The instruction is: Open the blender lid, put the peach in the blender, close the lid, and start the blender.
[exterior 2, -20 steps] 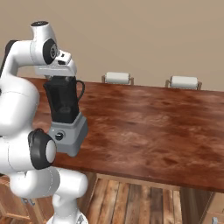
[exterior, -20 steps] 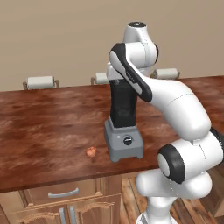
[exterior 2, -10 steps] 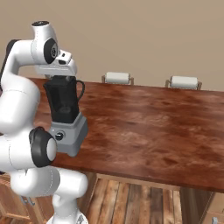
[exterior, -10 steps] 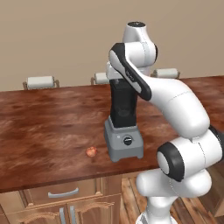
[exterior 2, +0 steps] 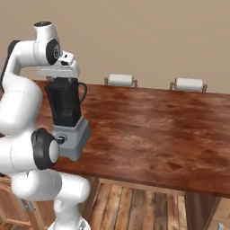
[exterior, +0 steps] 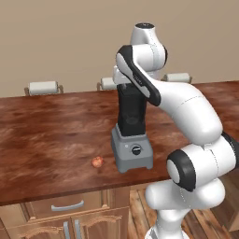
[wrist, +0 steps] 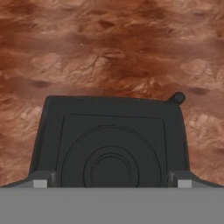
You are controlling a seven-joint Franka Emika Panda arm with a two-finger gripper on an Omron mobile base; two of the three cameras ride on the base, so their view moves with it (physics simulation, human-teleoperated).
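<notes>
Gripper (wrist: 112, 183): jaws wide, holding nothing, unmoved this past second directly above lid (wrist: 113, 144). Lid on blender (exterior: 132, 135); peach (exterior: 97, 162) on counter (exterior: 46, 130). Opening pending.

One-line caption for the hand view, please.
Open gripper poised directly above the blender lid, which sits on the jar over the wooden counter.

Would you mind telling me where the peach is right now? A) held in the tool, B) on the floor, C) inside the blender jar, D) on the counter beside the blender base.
D: in the left base view the peach lies on the wooden counter, a little apart from the grey base of the blender.
</notes>
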